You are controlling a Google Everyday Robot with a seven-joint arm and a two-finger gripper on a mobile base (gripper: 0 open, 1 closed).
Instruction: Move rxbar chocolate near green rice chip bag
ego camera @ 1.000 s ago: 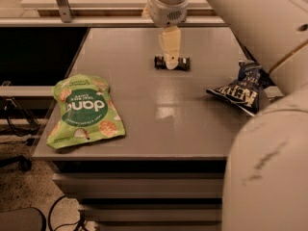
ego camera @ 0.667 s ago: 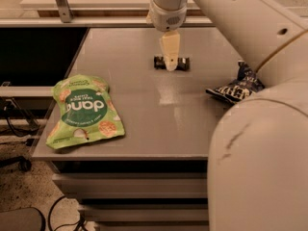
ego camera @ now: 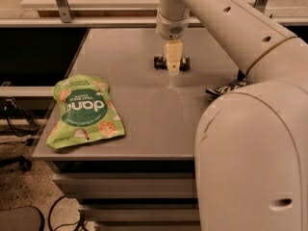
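The rxbar chocolate (ego camera: pixel 159 61) is a small dark bar lying flat at the far middle of the grey table (ego camera: pixel 144 95). My gripper (ego camera: pixel 173 70) points down at a slight tilt right over the bar's middle and covers it, so only the bar's two ends show. The green rice chip bag (ego camera: pixel 85 110) lies flat near the table's front left corner, well apart from the bar and the gripper.
A dark blue chip bag (ego camera: pixel 225 87) lies at the right side of the table, mostly hidden behind my arm. My arm's large white body (ego camera: pixel 250 153) fills the right foreground. A shelf and a metal post (ego camera: pixel 60 1) stand beyond the far edge.
My arm's body has swung further into view on the right and now hides most of the blue chip bag. The gripper stays over the bar, slightly lower.
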